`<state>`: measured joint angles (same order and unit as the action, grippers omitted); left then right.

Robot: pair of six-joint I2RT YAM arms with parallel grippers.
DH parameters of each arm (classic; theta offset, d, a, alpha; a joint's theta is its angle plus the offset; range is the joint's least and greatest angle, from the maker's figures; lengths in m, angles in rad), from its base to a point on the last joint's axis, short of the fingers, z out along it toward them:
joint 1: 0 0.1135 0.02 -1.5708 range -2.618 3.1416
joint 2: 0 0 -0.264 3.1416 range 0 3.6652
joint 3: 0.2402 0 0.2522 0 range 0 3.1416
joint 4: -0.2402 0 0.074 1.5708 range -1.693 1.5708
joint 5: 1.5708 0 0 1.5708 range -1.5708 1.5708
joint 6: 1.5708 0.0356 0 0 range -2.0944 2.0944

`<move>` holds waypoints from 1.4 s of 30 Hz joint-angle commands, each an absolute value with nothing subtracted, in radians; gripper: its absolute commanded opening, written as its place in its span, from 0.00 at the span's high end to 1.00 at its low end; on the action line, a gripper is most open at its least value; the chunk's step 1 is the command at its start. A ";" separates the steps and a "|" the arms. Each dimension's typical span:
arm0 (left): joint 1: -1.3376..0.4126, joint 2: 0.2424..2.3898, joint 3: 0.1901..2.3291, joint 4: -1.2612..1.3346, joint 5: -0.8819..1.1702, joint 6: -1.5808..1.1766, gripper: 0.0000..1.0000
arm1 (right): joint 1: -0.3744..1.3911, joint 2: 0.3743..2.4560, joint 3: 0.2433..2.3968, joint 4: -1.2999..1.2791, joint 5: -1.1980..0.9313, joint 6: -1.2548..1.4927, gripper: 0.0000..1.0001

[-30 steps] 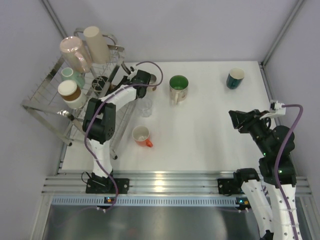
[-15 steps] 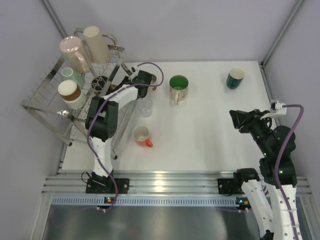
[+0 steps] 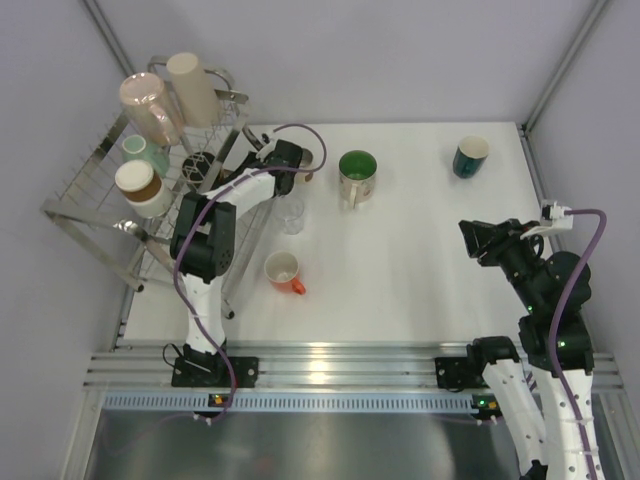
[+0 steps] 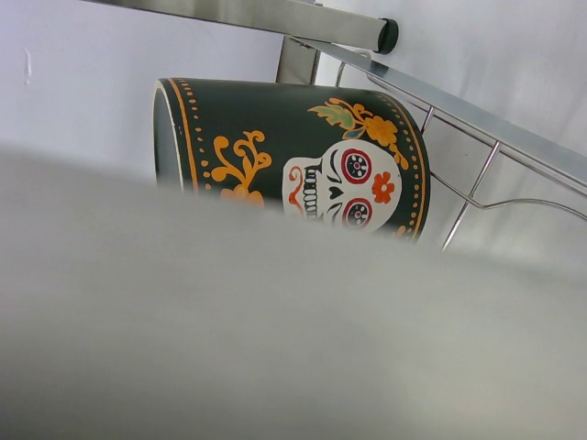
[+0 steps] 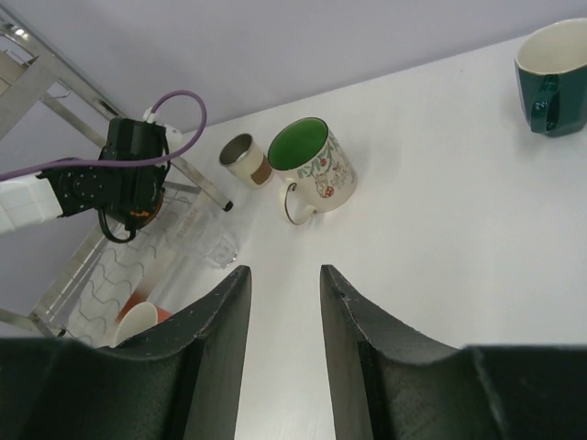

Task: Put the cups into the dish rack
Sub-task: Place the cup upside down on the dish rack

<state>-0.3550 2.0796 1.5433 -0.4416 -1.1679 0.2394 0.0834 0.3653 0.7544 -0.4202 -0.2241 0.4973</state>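
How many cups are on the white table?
5: green-inside mug at the back middle, dark teal cup back right, orange-handled cup front left, clear glass near the rack, small brown-banded cup by the left arm, which may hide more.

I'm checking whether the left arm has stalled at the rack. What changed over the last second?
Very little. The left arm shifted its elbow slightly rightward, with its wrist staying beside the silver wire dish rack. No cup was seen taken or released. The white orange-handled mug, clear glass, green-inside white mug, dark teal cup and right arm stayed put.
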 commanded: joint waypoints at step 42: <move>-0.311 1.988 1.623 -0.580 -0.962 0.015 1.00 | 0.103 0.337 0.821 -0.430 -0.238 0.523 0.62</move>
<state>-0.3710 2.0480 1.6016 -0.5907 -0.9901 0.0696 0.0837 0.3336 0.8120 -0.4629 -0.2359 0.5201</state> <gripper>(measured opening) 0.012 0.382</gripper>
